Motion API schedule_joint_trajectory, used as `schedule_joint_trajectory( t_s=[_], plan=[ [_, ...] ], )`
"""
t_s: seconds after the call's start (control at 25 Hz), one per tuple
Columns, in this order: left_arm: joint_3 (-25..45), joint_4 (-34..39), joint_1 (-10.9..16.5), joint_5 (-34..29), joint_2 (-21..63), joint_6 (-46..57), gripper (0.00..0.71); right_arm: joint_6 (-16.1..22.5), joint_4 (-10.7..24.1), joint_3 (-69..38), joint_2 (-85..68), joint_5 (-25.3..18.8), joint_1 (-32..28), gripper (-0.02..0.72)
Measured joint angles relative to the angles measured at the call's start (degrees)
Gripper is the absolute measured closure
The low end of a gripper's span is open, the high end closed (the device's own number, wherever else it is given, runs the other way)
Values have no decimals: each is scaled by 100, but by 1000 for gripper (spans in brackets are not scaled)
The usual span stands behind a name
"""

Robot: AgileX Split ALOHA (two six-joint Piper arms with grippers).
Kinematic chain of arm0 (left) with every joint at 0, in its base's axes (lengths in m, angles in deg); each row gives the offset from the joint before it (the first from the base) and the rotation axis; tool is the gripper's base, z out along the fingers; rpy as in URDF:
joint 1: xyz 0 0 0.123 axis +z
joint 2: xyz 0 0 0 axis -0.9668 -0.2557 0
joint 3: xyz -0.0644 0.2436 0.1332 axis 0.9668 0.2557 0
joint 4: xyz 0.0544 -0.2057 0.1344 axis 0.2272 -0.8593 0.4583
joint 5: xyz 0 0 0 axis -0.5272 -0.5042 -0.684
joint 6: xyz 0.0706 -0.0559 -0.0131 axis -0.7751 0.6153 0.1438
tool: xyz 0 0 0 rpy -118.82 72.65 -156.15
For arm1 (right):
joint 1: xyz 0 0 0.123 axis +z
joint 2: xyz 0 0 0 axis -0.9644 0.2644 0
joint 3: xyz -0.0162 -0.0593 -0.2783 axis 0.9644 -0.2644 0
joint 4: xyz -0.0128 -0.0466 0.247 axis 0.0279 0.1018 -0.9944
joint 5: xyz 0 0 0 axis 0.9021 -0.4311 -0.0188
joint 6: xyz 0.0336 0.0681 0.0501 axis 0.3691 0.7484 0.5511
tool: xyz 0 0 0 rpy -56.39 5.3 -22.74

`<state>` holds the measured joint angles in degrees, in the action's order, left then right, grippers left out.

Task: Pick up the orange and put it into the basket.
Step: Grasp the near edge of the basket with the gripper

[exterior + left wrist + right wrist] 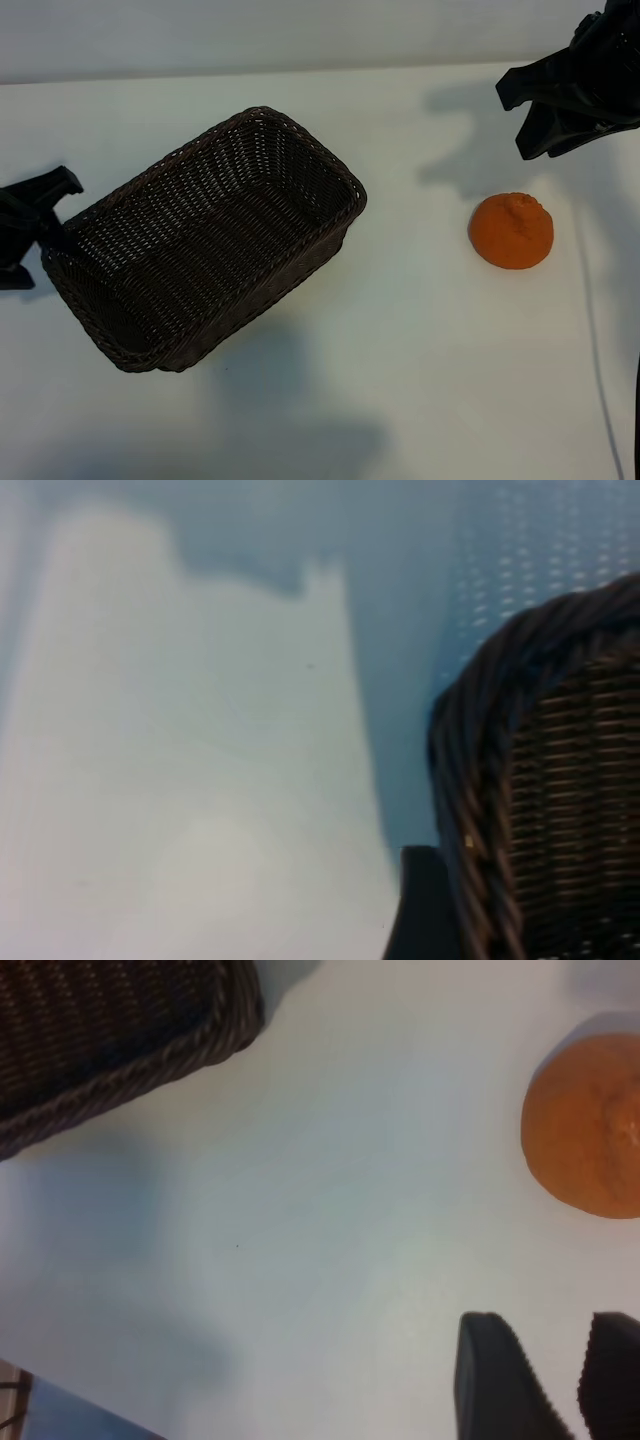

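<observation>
The orange (pixel 511 231) lies on the white table at the right, its knob facing up; it also shows in the right wrist view as the orange (pixel 588 1128). My right gripper (pixel 512 122) hovers behind and to the right of it, open with a narrow gap and nothing between its fingertips (pixel 490 1360). The dark brown wicker basket (pixel 150 345) sits askew at centre-left, its left end resting on the table. My left gripper (pixel 42 230) clasps that left corner, with one of its fingers (pixel 425 910) against the outer wall of the basket (pixel 480 780) and the other hidden.
White table (pixel 420 360) stretches between the basket and the orange and along the front. A thin cable (pixel 592 330) runs down the right side. The table's back edge meets a pale wall (pixel 250 35).
</observation>
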<state>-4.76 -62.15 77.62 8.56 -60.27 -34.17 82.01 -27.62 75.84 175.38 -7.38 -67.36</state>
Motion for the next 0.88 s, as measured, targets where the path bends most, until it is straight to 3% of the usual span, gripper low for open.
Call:
schedule_joint_trajectory(
  t_s=[0.32, 0.6, 0.88],
  plan=[
    [460, -175, 0, 219, -256, -165, 168, 5, -12, 0, 0, 0, 0, 456],
    [607, -221, 0, 803, -759, -203, 168, 5, -12, 0, 0, 0, 0, 456],
    [613, -742, 0, 1228, -1353, -611, 171, 0, -12, 0, 0, 0, 0, 456]
  ],
)
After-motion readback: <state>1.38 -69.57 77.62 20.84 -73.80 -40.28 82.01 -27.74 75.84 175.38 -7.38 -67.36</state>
